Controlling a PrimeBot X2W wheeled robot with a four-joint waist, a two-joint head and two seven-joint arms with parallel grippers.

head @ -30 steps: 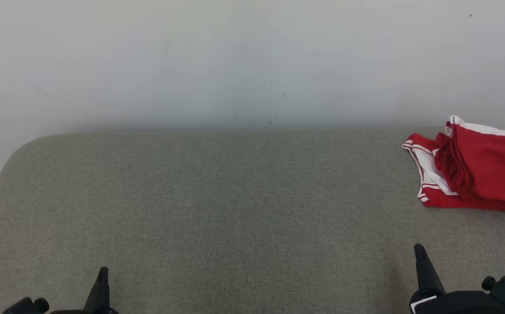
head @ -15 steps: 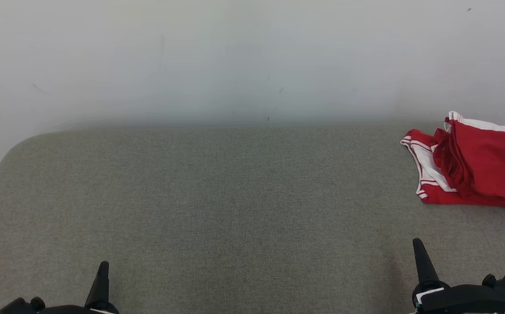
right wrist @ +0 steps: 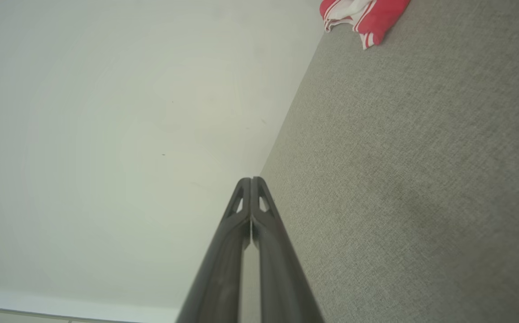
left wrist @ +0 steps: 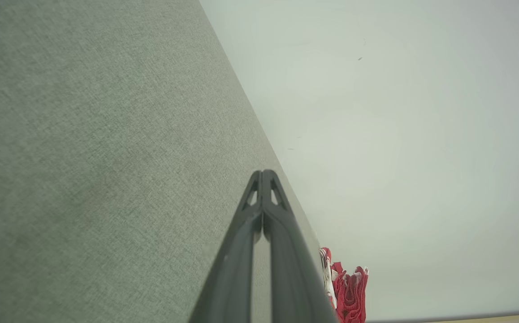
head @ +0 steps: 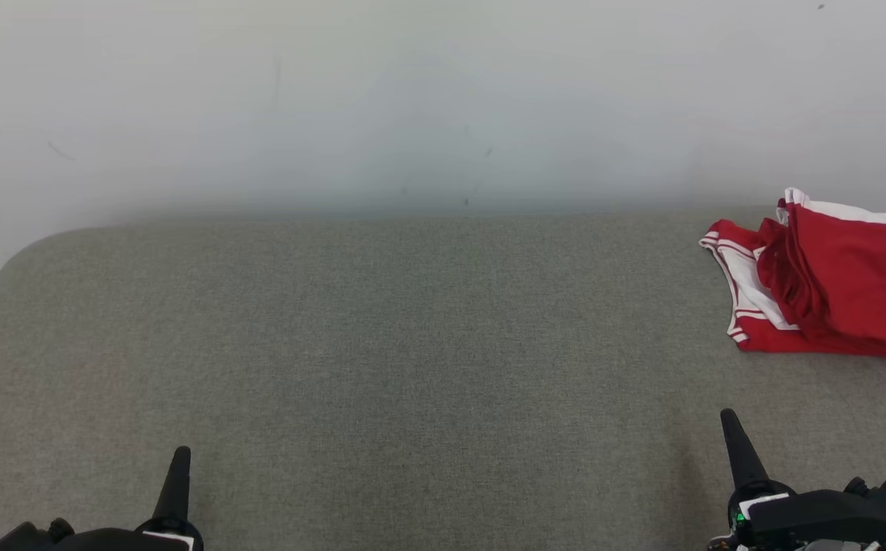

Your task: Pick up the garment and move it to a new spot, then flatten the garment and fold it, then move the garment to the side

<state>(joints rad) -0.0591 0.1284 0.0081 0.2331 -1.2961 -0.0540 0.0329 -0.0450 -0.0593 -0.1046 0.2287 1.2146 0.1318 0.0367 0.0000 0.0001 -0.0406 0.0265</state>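
One garment (head: 848, 291), perhaps folded, on grey surface (head: 412, 344); left gripper (head: 180, 458) and right gripper (head: 731, 419) closed.

Tabletop (head: 412, 344): grey woven cloth cover, matt, fine rough weave. Garment (head: 841, 283): soft red cloth with white trim (creased, no gloss). Left claw (left wrist: 263, 172) and right claw (right wrist: 250, 179): dark smooth plastic, matt. Wall (head: 412, 99): pale matt paint, lightly scuffed.

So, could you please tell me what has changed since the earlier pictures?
The head camera moved a little, sliding the whole picture upward, and both end effectors shifted and turned a little. Nothing was grasped or let go. The garment lies in the same heap at the far right of the table; left end effector and right end effector stay shut, empty.
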